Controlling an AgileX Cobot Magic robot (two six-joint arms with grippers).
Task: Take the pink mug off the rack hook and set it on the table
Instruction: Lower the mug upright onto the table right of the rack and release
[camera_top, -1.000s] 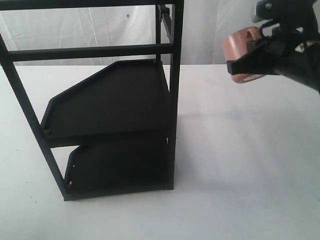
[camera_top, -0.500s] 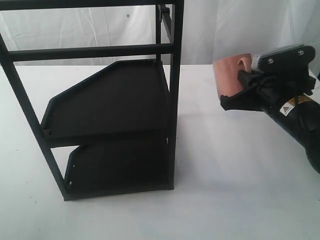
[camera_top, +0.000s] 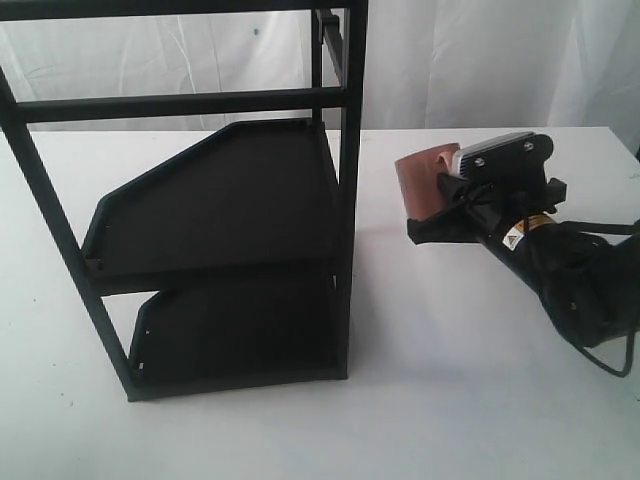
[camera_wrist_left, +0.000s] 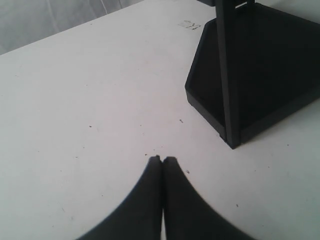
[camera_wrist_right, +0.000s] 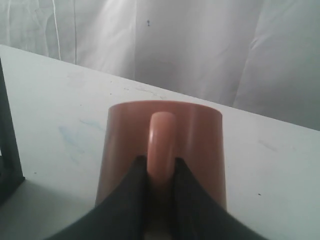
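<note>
1. Exterior view: the right gripper (camera_top: 425, 218) is holding the pink mug (camera_top: 420, 178) low over the desk (camera_top: 470, 400), to the right of the rack (camera_top: 346, 200) and apart from it.
2. Its fingers (camera_wrist_right: 135, 192) are clamping the mug's handle (camera_wrist_right: 161, 137).
3. Whether the mug is touching the desk, I cannot tell.
4. The left gripper (camera_wrist_left: 162, 161) is hanging over the desk near the rack's foot, its fingers pressed together on nothing.
</note>
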